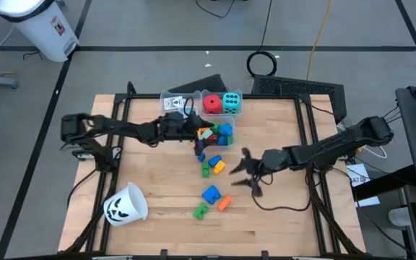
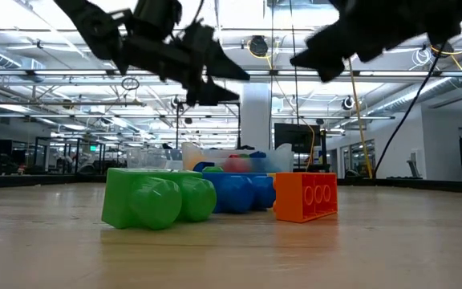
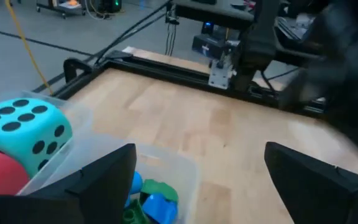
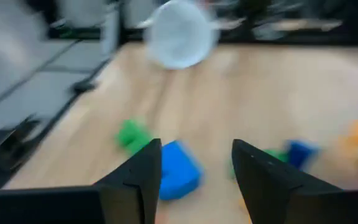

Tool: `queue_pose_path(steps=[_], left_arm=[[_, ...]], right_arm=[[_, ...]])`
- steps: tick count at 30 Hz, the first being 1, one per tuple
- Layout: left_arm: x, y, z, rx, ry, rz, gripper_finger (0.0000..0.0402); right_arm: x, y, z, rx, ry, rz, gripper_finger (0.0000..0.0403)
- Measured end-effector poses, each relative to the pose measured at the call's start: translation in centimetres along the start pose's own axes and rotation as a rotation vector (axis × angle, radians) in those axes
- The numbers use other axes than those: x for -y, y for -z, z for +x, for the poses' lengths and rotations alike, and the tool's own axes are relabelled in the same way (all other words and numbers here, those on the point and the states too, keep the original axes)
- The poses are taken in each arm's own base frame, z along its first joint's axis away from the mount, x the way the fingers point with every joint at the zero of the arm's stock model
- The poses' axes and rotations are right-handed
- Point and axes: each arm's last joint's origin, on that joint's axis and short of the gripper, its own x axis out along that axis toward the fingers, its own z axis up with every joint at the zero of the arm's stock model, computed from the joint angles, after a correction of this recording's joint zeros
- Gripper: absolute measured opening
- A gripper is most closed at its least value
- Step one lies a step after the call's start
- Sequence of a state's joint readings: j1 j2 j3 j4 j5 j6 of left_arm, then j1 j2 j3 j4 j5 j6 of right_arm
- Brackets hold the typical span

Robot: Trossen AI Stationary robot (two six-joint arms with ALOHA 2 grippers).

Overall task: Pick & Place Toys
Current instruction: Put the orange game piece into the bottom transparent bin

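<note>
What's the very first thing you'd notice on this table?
The two big dotted dice, a red die and a cyan die, sitting in a clear bin at the table's far edge. Next, the bright blocks scattered across the middle of the wooden table, with the left pincer open above the bin of blocks. A white cup with a black pumpkin face lies tipped over near the front left corner.
</note>
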State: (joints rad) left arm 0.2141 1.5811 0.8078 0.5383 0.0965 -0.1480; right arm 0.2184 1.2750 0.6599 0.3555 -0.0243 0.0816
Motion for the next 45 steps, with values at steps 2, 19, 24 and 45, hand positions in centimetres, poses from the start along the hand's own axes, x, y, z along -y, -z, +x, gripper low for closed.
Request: queue_pose_path(steps=[2,19,24,45], left_arm=[[0.4,-0.6,-0.7,-0.010,0.005,0.001,0.0362],[1.2,-0.4,-1.5,-0.080,-0.028,-0.037,0.0363],[1.2,-0.3,-1.5,-0.092,-0.035,-0.043,0.0363],[2.0,-0.2,-1.5,-0.094,-0.012,-0.039,0.0363]], right_arm=[[-0.1,1.1,1.2,-0.049,-0.088,0.008,0.0186],[-2.2,6.8,9.3,-0.383,-0.232,-0.177,0.0282],[-1.4,7.3,9.6,-0.401,-0.217,-0.165,0.0236],[0.1,4.2,5.5,-0.500,-0.151,-0.095,0.0060]])
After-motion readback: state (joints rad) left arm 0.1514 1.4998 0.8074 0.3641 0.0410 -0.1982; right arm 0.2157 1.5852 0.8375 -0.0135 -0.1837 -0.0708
